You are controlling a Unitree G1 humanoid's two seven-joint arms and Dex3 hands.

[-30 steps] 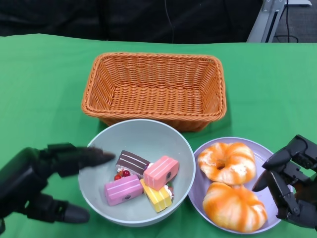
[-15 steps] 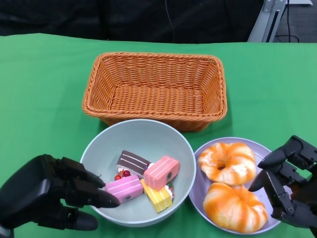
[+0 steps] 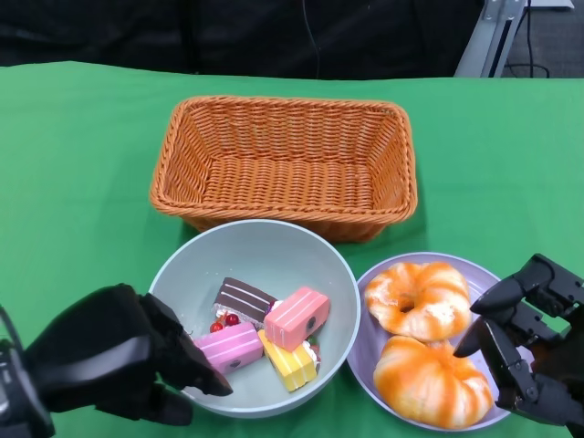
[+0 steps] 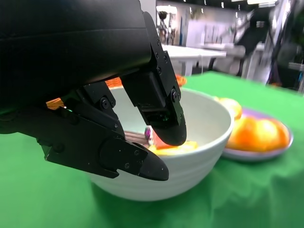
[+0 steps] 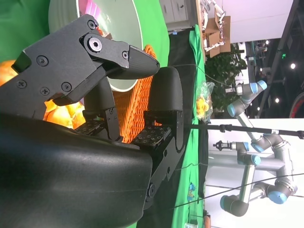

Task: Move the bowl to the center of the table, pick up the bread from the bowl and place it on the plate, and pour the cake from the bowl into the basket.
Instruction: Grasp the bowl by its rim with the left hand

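Green cloth covers the table point(image 3: 82, 137). Since 1 second ago the left hand point(image 3: 119, 365) has dropped from spread above the bowl point(image 3: 265, 251) to its near rim, fingers point(image 4: 161, 116) over the edge and thumb outside, not yet gripping it. Beyond its fingertips lie 4 cake pieces point(image 3: 274, 333). 1 plate point(image 3: 470, 269) touching the bowl carries 2 breads point(image 3: 424, 342); the right hand point(image 3: 525, 351), fingers apart and holding nothing, sits at the plate's outer edge. 1 basket point(image 3: 283, 164) stands beyond both hands
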